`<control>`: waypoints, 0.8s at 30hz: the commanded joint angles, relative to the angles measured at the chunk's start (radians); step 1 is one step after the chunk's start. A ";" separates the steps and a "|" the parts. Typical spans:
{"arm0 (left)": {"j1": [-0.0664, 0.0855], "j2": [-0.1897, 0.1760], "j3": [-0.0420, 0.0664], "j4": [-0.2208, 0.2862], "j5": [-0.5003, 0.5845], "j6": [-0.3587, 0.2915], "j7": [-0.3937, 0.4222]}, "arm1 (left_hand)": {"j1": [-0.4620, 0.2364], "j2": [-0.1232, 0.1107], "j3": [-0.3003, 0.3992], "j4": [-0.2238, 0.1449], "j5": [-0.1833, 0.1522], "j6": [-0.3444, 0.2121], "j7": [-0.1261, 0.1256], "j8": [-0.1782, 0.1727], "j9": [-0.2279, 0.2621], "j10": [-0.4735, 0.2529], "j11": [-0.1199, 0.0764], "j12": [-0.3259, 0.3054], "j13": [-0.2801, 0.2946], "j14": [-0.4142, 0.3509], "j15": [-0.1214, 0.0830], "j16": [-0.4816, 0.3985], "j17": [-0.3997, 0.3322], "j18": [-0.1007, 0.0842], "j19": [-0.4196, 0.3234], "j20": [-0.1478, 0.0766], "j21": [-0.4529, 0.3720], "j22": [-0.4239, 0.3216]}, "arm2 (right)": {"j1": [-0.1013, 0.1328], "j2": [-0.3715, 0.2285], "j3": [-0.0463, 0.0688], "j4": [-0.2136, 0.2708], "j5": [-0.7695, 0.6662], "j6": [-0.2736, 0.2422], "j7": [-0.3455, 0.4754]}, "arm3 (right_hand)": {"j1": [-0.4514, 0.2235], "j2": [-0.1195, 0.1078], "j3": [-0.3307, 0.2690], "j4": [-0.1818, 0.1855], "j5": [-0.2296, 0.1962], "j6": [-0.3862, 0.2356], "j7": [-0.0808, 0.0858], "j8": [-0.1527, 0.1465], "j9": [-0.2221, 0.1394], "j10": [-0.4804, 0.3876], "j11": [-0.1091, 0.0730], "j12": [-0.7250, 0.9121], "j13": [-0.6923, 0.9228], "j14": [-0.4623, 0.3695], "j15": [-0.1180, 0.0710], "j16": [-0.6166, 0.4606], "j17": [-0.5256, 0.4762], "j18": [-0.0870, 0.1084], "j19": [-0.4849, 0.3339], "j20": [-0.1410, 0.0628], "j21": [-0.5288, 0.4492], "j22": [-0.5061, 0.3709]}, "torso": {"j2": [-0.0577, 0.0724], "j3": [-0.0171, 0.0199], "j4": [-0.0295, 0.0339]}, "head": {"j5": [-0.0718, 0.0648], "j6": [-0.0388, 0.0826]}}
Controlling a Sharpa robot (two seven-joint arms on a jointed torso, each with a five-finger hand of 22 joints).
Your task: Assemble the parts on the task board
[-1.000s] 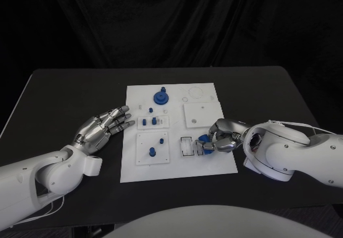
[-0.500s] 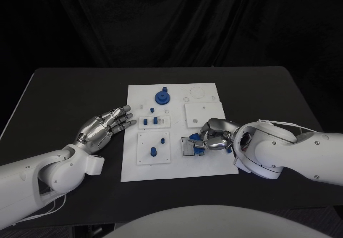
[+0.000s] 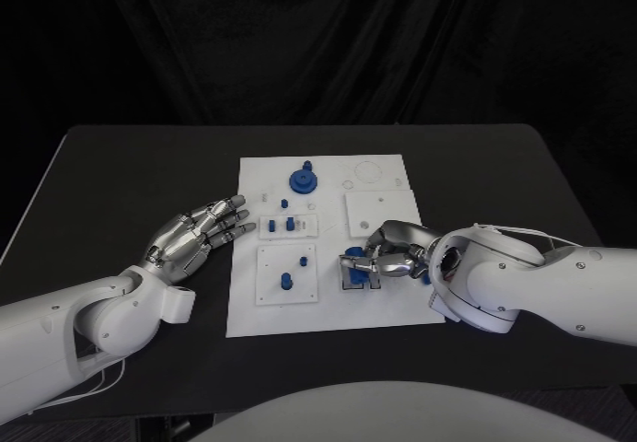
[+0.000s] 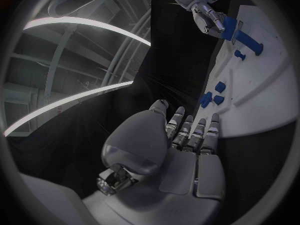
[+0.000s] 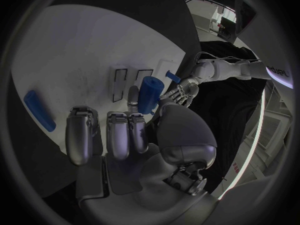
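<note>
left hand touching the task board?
Apart. The left hand fingertips are held well above the task board edge.

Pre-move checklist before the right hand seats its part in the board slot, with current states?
1. Part held: ok. The right hand pinches a blue cylinder between thumb and a finger.
2. Hand over target: ok. It hangs over the task board near the two narrow slots.
3. Part lined up with a slot: cannot tell. The cylinder sits beside the slots in the right wrist view, but its tip is hidden.
4. Left hand clear: ok. The left hand is open, above the board's edge, holding nothing.
5. Slots free: ok. Both look unfilled.
6. Other parts out of the path: ok. The blue bar lies apart from the slots.
</note>
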 commanded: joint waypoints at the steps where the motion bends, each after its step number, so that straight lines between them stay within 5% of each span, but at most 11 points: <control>1: -0.001 0.002 0.001 0.001 0.002 0.014 0.008 | 0.004 0.003 0.001 -0.002 0.004 -0.005 -0.002 0.002 -0.001 -0.006 0.003 -0.006 -0.001 -0.004 0.001 0.005 0.002 -0.017 0.006 0.000 -0.004 0.000 | -0.002 0.002 0.000 0.000 0.002 0.004 0.005 | -0.024 0.005 -0.017 -0.001 -0.036 0.000 0.005 -0.006 0.002 0.106 0.009 0.003 0.264 0.107 0.006 0.003 0.263 0.004 0.031 0.007 -0.006 0.217 | 0.000 0.0005 0.0000 | -0.001 0.000; 7: -0.001 0.001 0.001 0.000 0.002 0.014 0.007 | 0.004 0.003 0.001 -0.002 0.004 -0.005 -0.002 0.002 -0.001 -0.006 0.003 -0.006 -0.001 -0.004 0.001 0.005 0.002 -0.017 0.006 0.000 -0.004 0.000 | -0.002 0.002 0.000 -0.001 0.002 0.017 -0.004 | -0.068 0.016 -0.075 -0.001 -0.141 -0.007 0.009 -0.012 0.006 0.106 0.013 0.003 0.264 0.107 0.010 0.003 0.263 0.007 0.024 0.010 -0.020 0.213 | -0.001 0.0006 -0.0008 | 0.001 0.000; 16: -0.002 0.001 0.001 -0.002 0.002 0.015 0.006 | 0.004 0.003 0.003 -0.003 0.004 -0.006 -0.002 0.001 -0.001 -0.007 0.002 -0.007 -0.001 -0.004 0.002 0.005 0.002 -0.017 0.008 0.000 -0.004 0.002 | -0.002 -0.011 0.000 0.002 0.002 -0.009 0.014 | -0.082 0.019 -0.103 0.000 -0.178 -0.006 0.010 -0.012 0.007 0.106 0.014 0.003 0.264 0.107 0.011 0.003 0.263 0.008 0.023 0.011 -0.022 0.212 | -0.001 -0.0002 -0.0011 | 0.004 0.000; 20: -0.002 0.002 0.001 -0.003 0.002 0.016 0.006 | 0.004 0.003 0.003 -0.003 0.004 -0.006 -0.002 0.001 -0.001 -0.007 0.002 -0.007 -0.001 -0.004 0.002 0.005 0.002 -0.017 0.008 0.000 -0.004 0.002 | -0.002 -0.022 0.000 0.007 0.002 -0.045 0.050 | -0.048 0.032 -0.105 -0.005 -0.118 -0.005 0.008 -0.010 0.011 0.106 0.013 0.003 0.264 0.107 0.011 0.003 0.263 0.007 0.024 0.011 -0.020 0.213 | 0.000 0.0005 -0.0008 | 0.005 0.000; 21: -0.002 0.002 0.001 -0.003 0.002 0.016 0.006 | 0.004 0.003 0.003 -0.003 0.004 -0.006 -0.002 0.001 -0.001 -0.007 0.002 -0.007 -0.001 -0.004 0.002 0.005 0.002 -0.017 0.008 0.000 -0.004 0.002 | -0.002 -0.025 0.000 0.008 -0.001 -0.056 0.061 | 0.019 0.033 -0.089 -0.023 -0.003 -0.014 0.008 -0.011 0.014 0.106 0.012 0.003 0.264 0.107 0.009 0.003 0.263 0.006 0.025 0.010 -0.018 0.214 | 0.000 0.0003 -0.0011 | 0.006 0.000; 24: -0.002 0.001 0.001 -0.003 0.002 0.017 0.006 | 0.004 0.003 0.003 -0.004 0.004 -0.006 -0.002 0.001 -0.001 -0.007 0.002 -0.008 -0.001 -0.004 0.002 0.005 0.002 -0.017 0.009 0.000 -0.003 0.003 | -0.002 -0.040 0.000 0.016 -0.029 -0.104 0.108 | 0.074 0.028 -0.083 -0.019 0.058 -0.022 0.008 -0.008 0.017 0.106 0.012 0.003 0.264 0.107 0.010 0.003 0.263 0.006 0.027 0.010 -0.016 0.215 | 0.000 0.0004 -0.0013 | 0.008 0.000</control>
